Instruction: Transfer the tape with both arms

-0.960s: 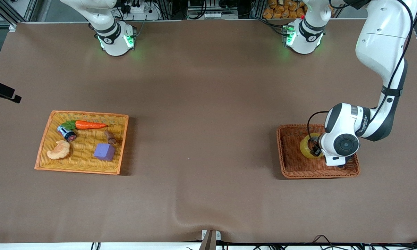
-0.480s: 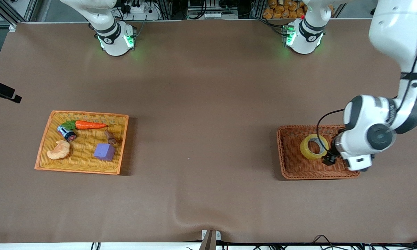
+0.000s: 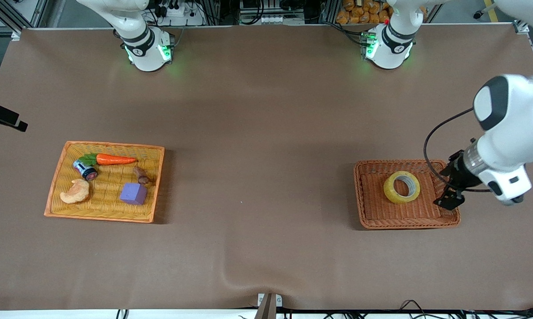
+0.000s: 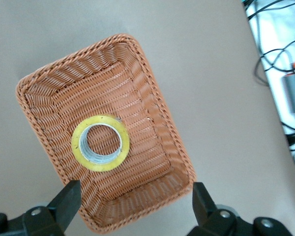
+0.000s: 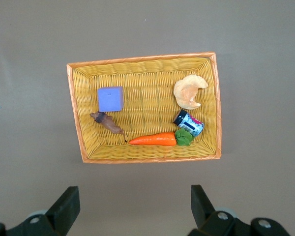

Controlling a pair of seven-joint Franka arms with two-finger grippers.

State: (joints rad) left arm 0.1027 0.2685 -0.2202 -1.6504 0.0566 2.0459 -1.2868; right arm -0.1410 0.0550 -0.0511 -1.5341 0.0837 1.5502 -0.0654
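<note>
The tape (image 3: 389, 188), a yellowish ring with a pale grey core, lies flat in the brown wicker basket (image 3: 368, 223) toward the left arm's end of the table. My left gripper (image 3: 449, 186) is open and empty, up in the air over the basket's edge. In the left wrist view the tape (image 4: 78, 142) lies in the basket (image 4: 152, 83) apart from the left gripper (image 4: 135, 196), whose jaws stand wide apart. My right gripper (image 5: 133, 196) is open and empty, high above the table beside the yellow tray; its fingers show at the left edge of the front view.
A yellow wicker tray (image 3: 104, 217) toward the right arm's end holds a carrot (image 3: 115, 159), a purple block (image 3: 133, 193), a tan croissant-shaped piece (image 3: 76, 192), a small can (image 3: 85, 169) and a brown piece (image 3: 140, 175). It also shows in the right wrist view (image 5: 142, 60).
My left gripper has risen from the tape and moved toward the left arm's end of the table. The tape stays in the basket and now shows fully.
</note>
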